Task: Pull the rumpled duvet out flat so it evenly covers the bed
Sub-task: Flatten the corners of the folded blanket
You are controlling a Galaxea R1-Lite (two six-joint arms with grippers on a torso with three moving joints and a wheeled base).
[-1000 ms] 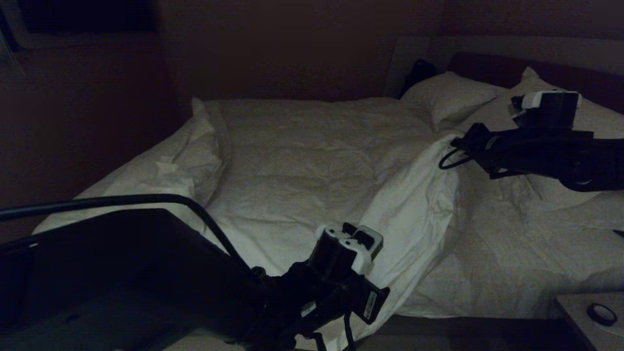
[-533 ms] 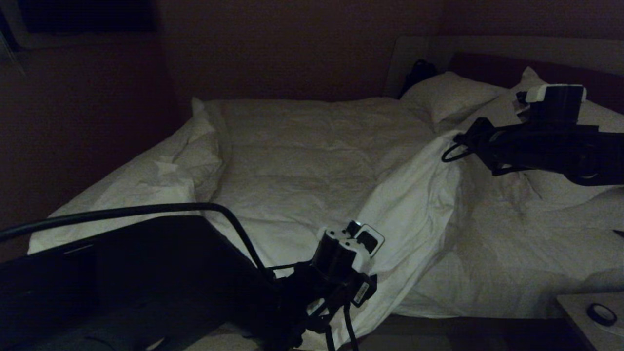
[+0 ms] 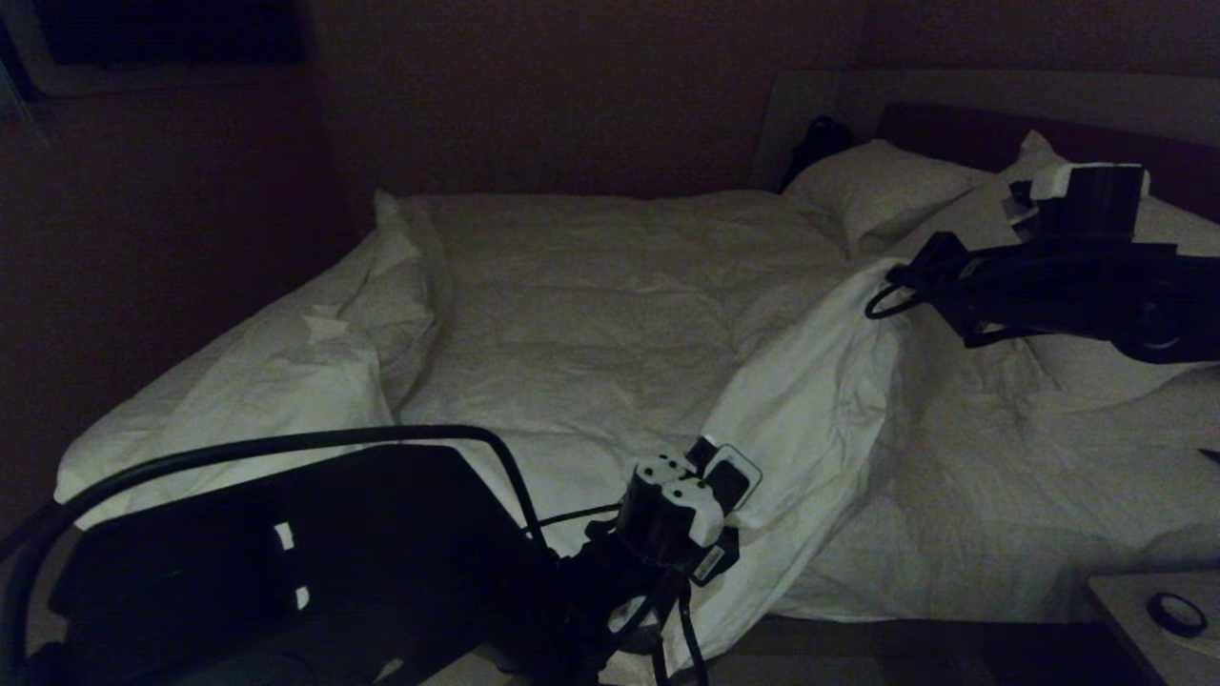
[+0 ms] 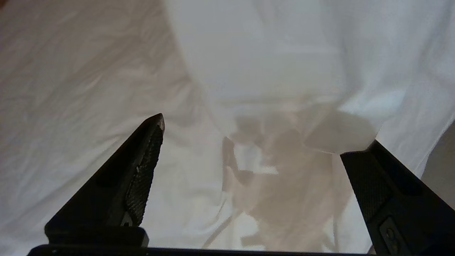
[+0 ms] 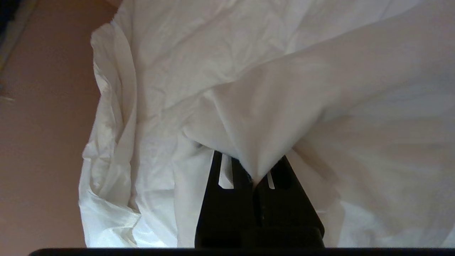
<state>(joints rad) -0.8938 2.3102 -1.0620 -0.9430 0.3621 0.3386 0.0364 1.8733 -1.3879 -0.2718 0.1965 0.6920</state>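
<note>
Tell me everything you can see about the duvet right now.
The duvet is a large white, puffy, creased cloth lying over the bed. It is not flat: a long fold runs across it, and it is bunched at the far left corner. The right gripper is shut on a pinch of its cloth near the pillows, while the left gripper hovers open above the near fold.

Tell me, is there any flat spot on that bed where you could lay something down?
The flattest stretch of the duvet lies mid-bed, between the bunched heap at the far foot corner and the raised fold running to the near edge. It is crowded near the pillows, where the right gripper pinches cloth, and around the open left gripper.
</note>
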